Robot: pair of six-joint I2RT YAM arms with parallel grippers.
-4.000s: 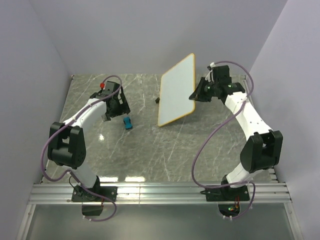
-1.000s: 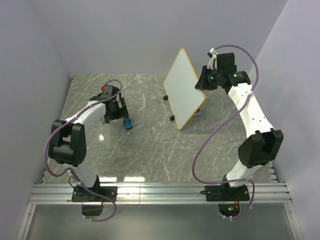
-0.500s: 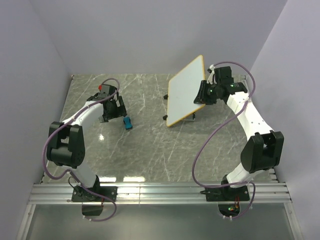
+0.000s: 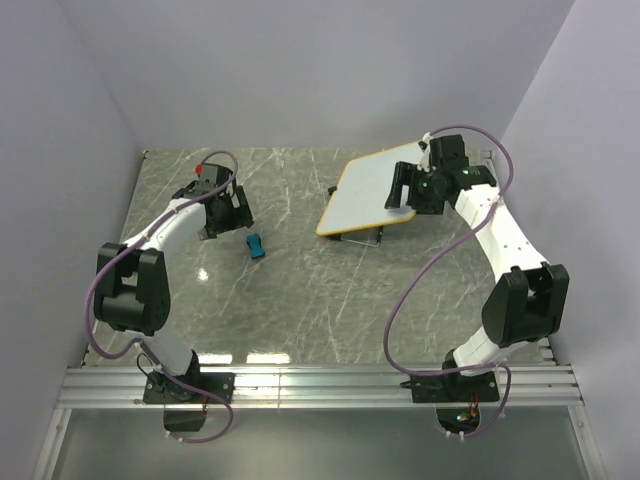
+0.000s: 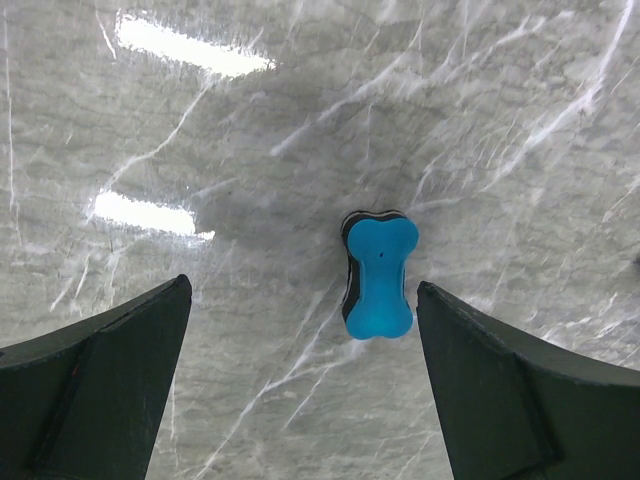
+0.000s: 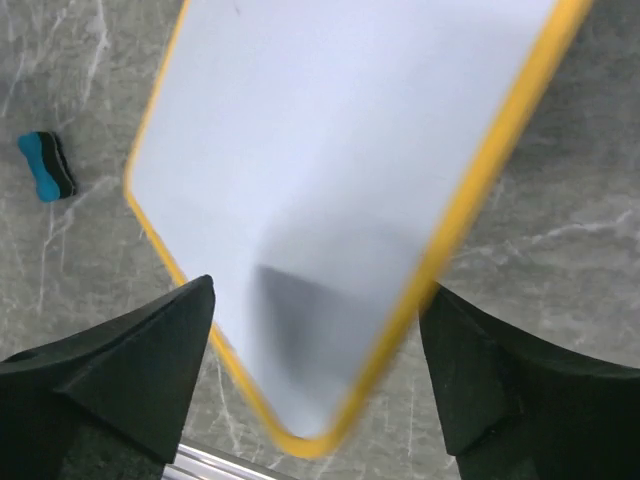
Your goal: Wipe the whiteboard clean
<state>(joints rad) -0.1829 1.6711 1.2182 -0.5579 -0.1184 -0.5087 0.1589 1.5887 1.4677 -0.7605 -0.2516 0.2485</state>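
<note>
The whiteboard (image 4: 362, 190), white with an orange-yellow rim, stands tilted on its stand on the marble table at the back right, and its face shows no writing. In the right wrist view the whiteboard (image 6: 340, 150) looks blurred, with one rounded corner between the jaws. My right gripper (image 4: 404, 194) (image 6: 318, 290) is open, its fingers standing clear of the rim on both sides. A small blue eraser (image 4: 256, 246) (image 5: 379, 277) (image 6: 47, 166) lies on the table at the left. My left gripper (image 4: 226, 208) (image 5: 303, 288) hovers above it, open and empty.
Grey walls close in the table on three sides. An aluminium rail (image 4: 320, 385) runs along the near edge by the arm bases. Small black feet and a thin bar show under the board's near edge (image 4: 360, 236).
My right gripper has opened and let go of the whiteboard, which went from standing steeply tilted to less steeply tilted on its stand. The left arm shifted slightly back.
</note>
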